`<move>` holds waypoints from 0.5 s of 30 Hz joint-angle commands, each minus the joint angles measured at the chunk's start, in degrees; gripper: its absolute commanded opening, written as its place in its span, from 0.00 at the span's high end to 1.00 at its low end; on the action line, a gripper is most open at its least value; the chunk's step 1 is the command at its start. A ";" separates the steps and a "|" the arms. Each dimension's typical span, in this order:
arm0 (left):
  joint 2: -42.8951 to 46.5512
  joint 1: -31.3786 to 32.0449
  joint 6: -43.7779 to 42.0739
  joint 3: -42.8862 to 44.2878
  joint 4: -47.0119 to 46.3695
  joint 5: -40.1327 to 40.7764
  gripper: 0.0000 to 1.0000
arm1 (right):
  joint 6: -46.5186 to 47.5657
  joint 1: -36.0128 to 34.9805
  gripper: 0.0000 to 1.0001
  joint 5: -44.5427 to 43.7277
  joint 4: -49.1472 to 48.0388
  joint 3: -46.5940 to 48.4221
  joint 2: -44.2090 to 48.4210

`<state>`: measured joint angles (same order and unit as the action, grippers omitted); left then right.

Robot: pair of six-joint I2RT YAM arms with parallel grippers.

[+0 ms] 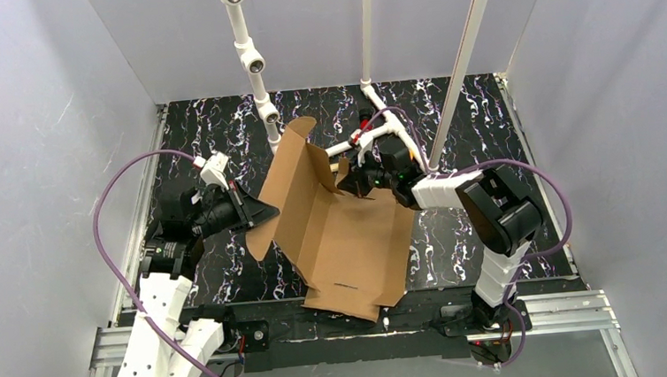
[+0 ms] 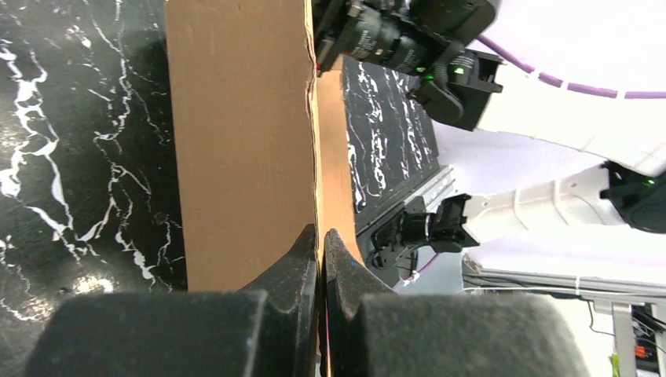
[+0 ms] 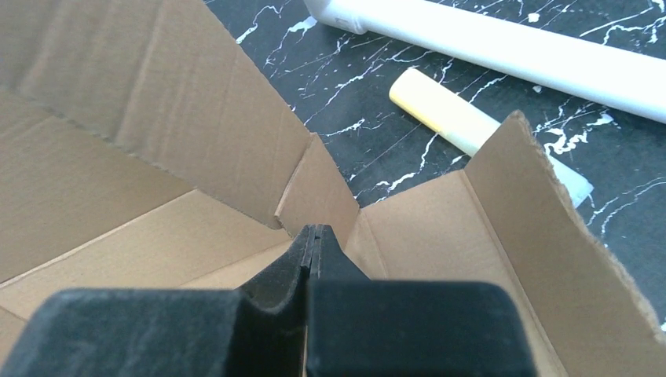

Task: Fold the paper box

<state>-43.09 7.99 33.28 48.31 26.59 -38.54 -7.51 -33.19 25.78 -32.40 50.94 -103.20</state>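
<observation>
The paper box (image 1: 351,240) was laid half-open on the black bench (image 1: 194,154) between both arms. Its raised left wall was clamped in the jaws of the left gripper (image 2: 320,245). At its far left corner the jaws of the right gripper (image 3: 314,236) were pressed shut.

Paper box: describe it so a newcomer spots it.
On the black marbled table, look at the middle, near the white pipe frame. The paper box lies there half-open, flaps raised. It is the only brown cardboard thing in view.
</observation>
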 commanded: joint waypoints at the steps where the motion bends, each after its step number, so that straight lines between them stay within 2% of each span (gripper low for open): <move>1: 2.69 -0.25 2.99 -1.42 -6.80 -5.02 1.00 | -2.35 -0.47 0.97 -0.64 -2.32 0.71 -2.77; 7: 5.59 -0.25 5.32 -3.99 -10.22 -8.60 1.00 | -4.59 1.27 0.89 -1.82 -2.44 1.41 -4.89; 15: 6.54 -0.25 6.03 -7.09 -9.52 -8.36 1.00 | -4.63 0.55 0.88 2.73 -7.36 0.10 -3.06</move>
<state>-37.12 7.99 38.68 42.76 19.20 -45.06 -12.05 -31.62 26.02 -34.81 50.94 -108.03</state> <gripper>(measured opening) 0.013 0.113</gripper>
